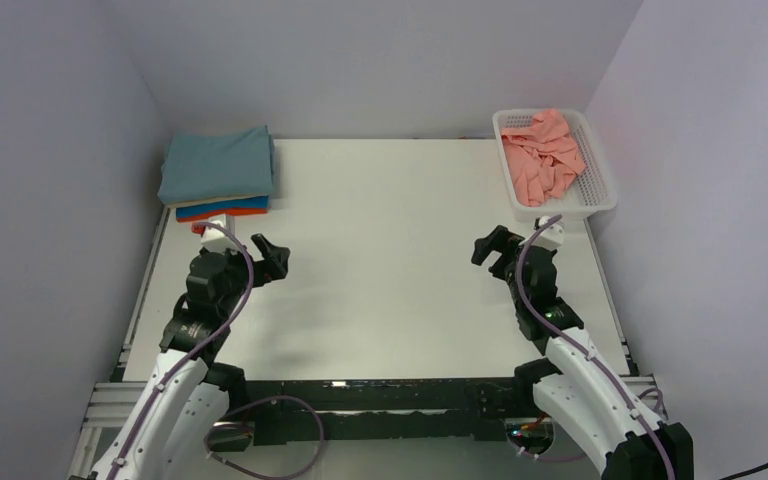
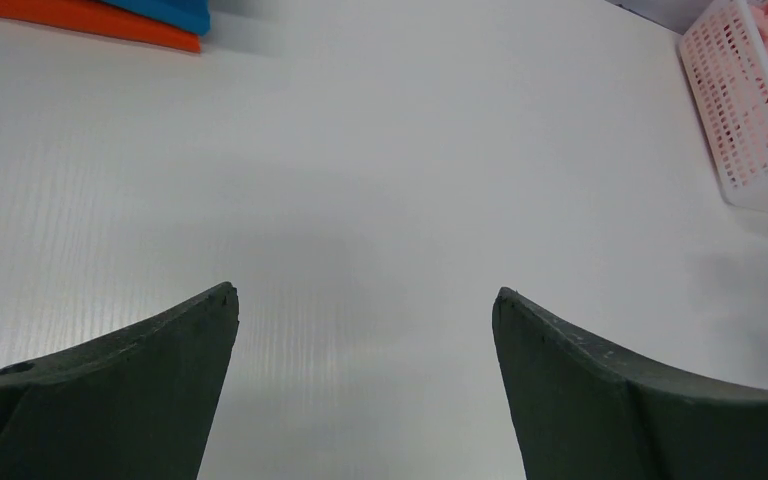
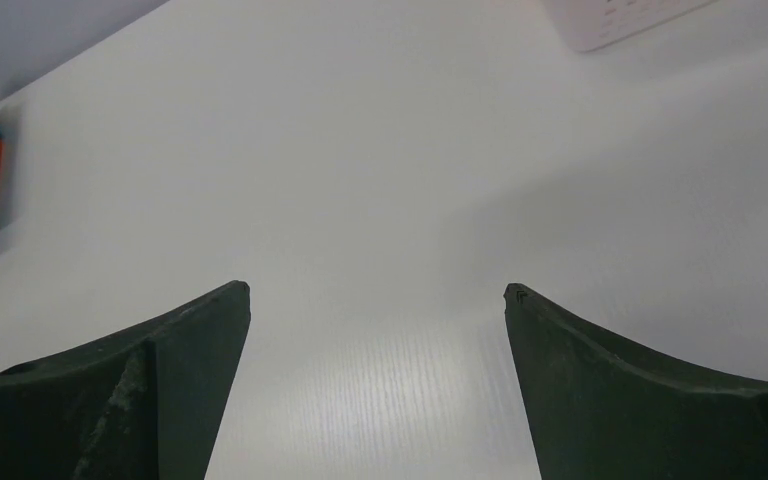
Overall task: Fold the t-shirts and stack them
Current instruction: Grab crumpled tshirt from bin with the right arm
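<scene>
Left gripper point(image 1: 274, 256) and right gripper point(image 1: 487, 247) hover spread, empty; the crumpled salmon-pink cloth t-shirt point(image 1: 540, 160) in a white plastic mesh basket point(image 1: 560, 213) looks light and limp, probably best pinched at a raised fold.

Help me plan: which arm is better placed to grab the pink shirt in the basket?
Right, probably: right gripper hangs open near the mesh basket holding the salmon-pink t-shirt; left gripper is far.

No readable text, label, brand, number or sign shows in any view (the shirts, basket and white surface are all unmarked).
</scene>
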You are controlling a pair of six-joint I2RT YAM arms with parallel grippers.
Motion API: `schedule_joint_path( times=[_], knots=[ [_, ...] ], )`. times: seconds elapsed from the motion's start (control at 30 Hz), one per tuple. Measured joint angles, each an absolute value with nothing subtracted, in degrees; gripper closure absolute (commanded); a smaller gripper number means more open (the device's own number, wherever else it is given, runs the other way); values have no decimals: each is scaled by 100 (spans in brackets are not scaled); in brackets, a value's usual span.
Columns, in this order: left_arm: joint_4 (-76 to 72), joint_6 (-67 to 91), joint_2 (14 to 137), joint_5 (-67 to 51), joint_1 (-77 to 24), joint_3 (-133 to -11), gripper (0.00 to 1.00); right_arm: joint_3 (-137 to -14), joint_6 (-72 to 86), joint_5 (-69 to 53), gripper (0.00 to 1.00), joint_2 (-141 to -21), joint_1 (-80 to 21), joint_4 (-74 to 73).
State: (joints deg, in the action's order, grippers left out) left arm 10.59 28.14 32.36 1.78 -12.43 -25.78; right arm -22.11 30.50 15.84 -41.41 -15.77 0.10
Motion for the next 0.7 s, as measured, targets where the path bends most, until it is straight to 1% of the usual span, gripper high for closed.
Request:
schedule_joint_path(
  times=[0.17,0.27,0.37,0.47,0.7],
  knots=[
    [1057,2812,3240,174,-1243,-2585,1,-2397,2849,1601,0,-4477,-1577,99],
    [1061,2810,3253,178,-1243,-2609,1,-2982,2650,1778,0,-5022,-1577,89],
    [1057,2810,3286,178,-1243,-2622,1,-4032,2449,2056,0,-5881,-1516,-30],
    [1048,2808,3332,178,-1243,-2624,1,-5284,2342,2110,0,-6890,-1205,-169],
    [1057,2764,3516,200,-1243,-2652,1,-7948,2364,1876,0,-9531,99,-718]
  ],
)
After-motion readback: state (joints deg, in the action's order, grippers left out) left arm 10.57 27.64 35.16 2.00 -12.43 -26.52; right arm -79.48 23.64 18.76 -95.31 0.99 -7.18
